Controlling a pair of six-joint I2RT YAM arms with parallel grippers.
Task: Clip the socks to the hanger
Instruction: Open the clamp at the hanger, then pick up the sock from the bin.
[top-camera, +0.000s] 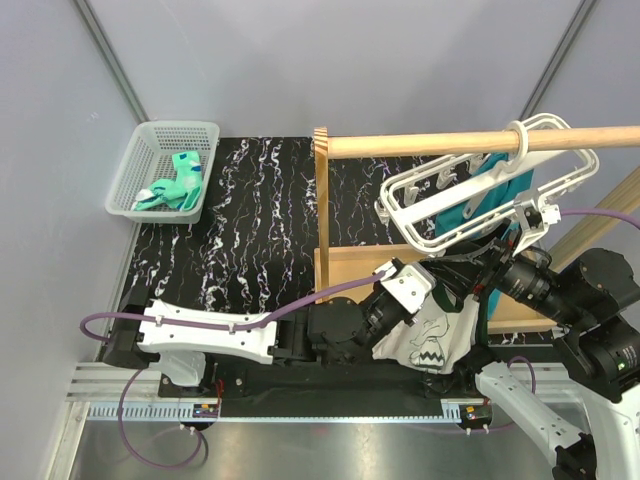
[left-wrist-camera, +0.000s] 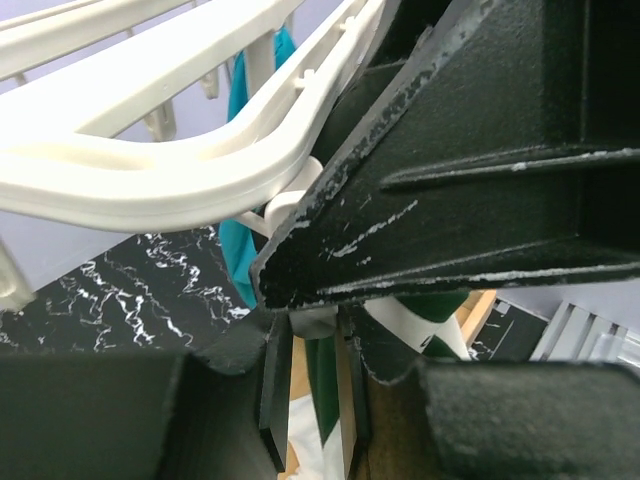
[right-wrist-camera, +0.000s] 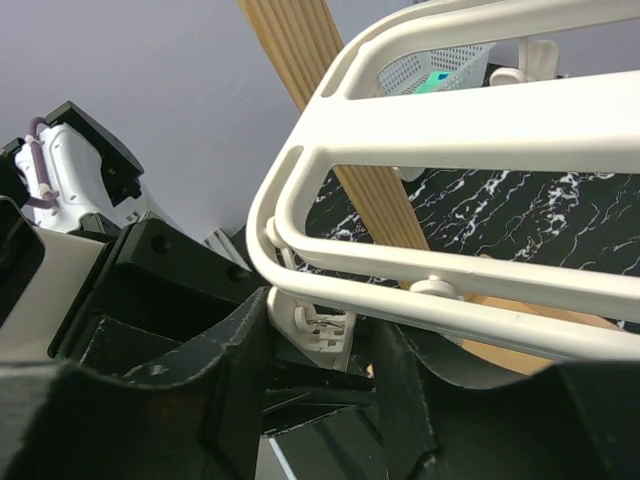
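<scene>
The white frame hanger (top-camera: 440, 180) hangs from the wooden rod at the right, tilted. It also shows in the left wrist view (left-wrist-camera: 150, 180) and the right wrist view (right-wrist-camera: 450, 110). My right gripper (top-camera: 468, 268) (right-wrist-camera: 325, 345) is closing on one of its small clips (right-wrist-camera: 322, 325) at the near corner. My left gripper (top-camera: 422, 288) (left-wrist-camera: 312, 345) is just below that clip. Its fingers are nearly together on the clip's end, with green and white cloth behind them, in shadow. Mint-green socks (top-camera: 178, 180) lie in the basket at the far left.
A white mesh basket (top-camera: 150, 135) stands at the back left. The round wooden rod (top-camera: 450, 143) rests on a wooden stand (top-camera: 322, 220). A teal garment (top-camera: 490, 185) hangs from the hanger. A white printed T-shirt (top-camera: 432, 340) hangs below the two grippers.
</scene>
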